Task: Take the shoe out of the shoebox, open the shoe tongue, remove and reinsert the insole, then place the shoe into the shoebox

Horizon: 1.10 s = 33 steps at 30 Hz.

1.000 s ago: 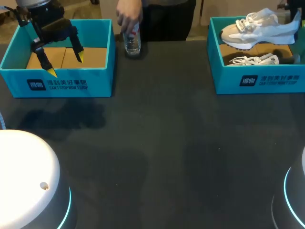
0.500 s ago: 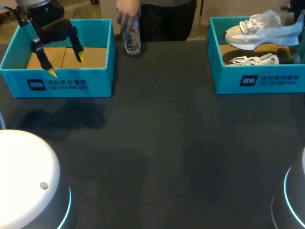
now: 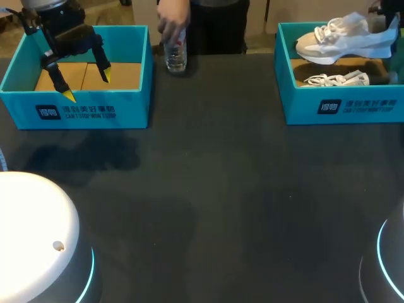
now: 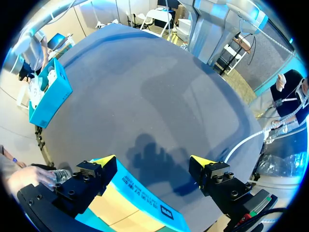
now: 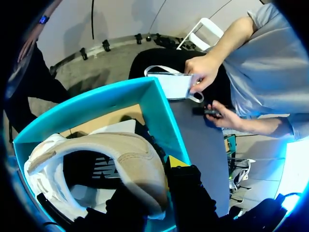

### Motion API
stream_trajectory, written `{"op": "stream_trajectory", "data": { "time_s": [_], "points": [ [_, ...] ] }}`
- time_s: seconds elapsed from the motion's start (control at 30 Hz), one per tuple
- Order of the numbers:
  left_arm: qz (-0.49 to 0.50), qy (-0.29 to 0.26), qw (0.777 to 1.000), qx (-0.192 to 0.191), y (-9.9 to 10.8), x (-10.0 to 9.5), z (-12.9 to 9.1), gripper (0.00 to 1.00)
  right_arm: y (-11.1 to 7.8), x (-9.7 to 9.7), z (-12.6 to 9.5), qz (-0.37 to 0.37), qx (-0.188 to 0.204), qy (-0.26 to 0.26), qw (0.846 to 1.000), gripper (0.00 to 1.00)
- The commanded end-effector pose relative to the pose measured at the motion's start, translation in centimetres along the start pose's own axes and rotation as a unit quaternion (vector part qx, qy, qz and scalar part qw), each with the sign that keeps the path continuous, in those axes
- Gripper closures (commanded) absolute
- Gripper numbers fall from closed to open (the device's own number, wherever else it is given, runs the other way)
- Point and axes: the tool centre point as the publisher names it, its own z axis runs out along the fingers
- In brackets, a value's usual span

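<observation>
One shoe (image 3: 341,41) aloft in right tool (image 5: 150,169), left tool (image 3: 87,86) splayed

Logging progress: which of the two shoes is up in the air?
The beige-and-white shoe, gripped at its heel by the right gripper above the right shoebox; the other shoe lies inside it.

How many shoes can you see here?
2. The raised shoe hangs over the right shoebox; the second shoe lies inside it. Others could be hidden.
</observation>
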Motion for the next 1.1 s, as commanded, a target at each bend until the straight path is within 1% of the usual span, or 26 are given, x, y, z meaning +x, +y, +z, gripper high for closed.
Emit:
{"op": "stream_trajectory", "data": {
  "time_s": [0.03, 0.2, 0.4, 0.5, 0.57, 0.83, 1.0, 1.1],
  "points": [
    [0.000, 0.001, 1.000, -0.001, 0.1, 0.0, 0.0, 0.00, 1.1, 0.6, 0.3, 0.008, 0.012, -0.007, 1.000, 1.00],
    [0.000, 0.001, 1.000, -0.001, 0.1, 0.0, 0.0, 0.00, 1.5, 1.0, 0.9, 0.020, 0.009, -0.002, 1.000, 1.00],
    [0.000, 0.001, 1.000, -0.001, 0.1, 0.0, 0.0, 0.00, 1.5, 0.8, 1.9, 0.033, 0.021, 0.007, 0.999, 1.00],
    [0.000, 0.001, 1.000, -0.001, 0.1, 0.0, 0.0, 0.00, 1.5, 1.3, 2.6, 0.027, 0.034, 0.004, 0.999, 1.00],
    [0.000, 0.001, 1.000, -0.001, 0.1, 0.0, 0.0, 0.00, 1.4, 1.5, 2.9, 0.025, 0.037, 0.002, 0.999, 1.00],
    [0.000, 0.001, 1.000, -0.001, 0.1, 0.0, 0.0, 0.00, 0.5, 1.4, 3.7, 0.023, 0.045, 0.013, 0.999, 1.00],
    [0.000, 0.001, 1.000, -0.001, 0.1, 0.0, 0.0, 0.00, -0.1, 1.4, 4.6, 0.023, 0.055, 0.014, 0.998, 1.00],
    [0.000, 0.001, 1.000, -0.001, 0.1, 0.0, 0.0, 0.00, -0.2, 1.8, 4.8, 0.018, 0.056, 0.015, 0.998, 1.00]
  ]
}}
